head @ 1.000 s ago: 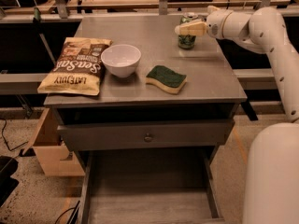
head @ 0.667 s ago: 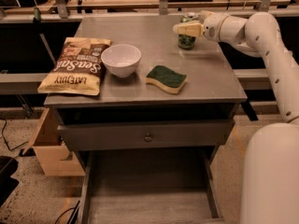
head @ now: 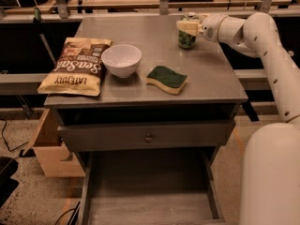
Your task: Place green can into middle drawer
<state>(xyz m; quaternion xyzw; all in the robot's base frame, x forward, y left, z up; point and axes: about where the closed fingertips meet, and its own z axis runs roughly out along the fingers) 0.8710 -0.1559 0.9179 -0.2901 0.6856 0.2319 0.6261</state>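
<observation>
Gripper [head: 187, 26] at the end of the white arm [head: 262, 36] is stationed at the far right part of the grey surface [head: 154, 36], level with the top of the green can [head: 187, 39]. The jaws sit at the can's upper rim, with a pale pad lying across its front. Whether the jaws are closed on the can or merely stand about it cannot be told. The can itself stands upright on the surface, directly beneath the jaws, with its dark leafy print visible below them. A yellow sponge [head: 167, 78] with a green top lies nearer the camera than the jaws and slightly to their viewer's left, apart from the can. A white bowl [head: 121, 60] stands further to the viewer's left of the jaws, just beside the sponge but not touching it. A chip bag [head: 75, 65] lies flat further left, well apart from the jaws, its edge close to the bowl. Below the jaws and toward the camera, under the surface's front edge, a drawer front [head: 148, 137] with a small round knob is closed. The middle drawer [head: 150, 205] is pulled out beneath it, lower than the jaws and to their viewer's left, well apart from them, showing a plain grey floor and low side walls. A cardboard box [head: 51, 158] sits on the floor at the cabinet's left side, far from the jaws.
</observation>
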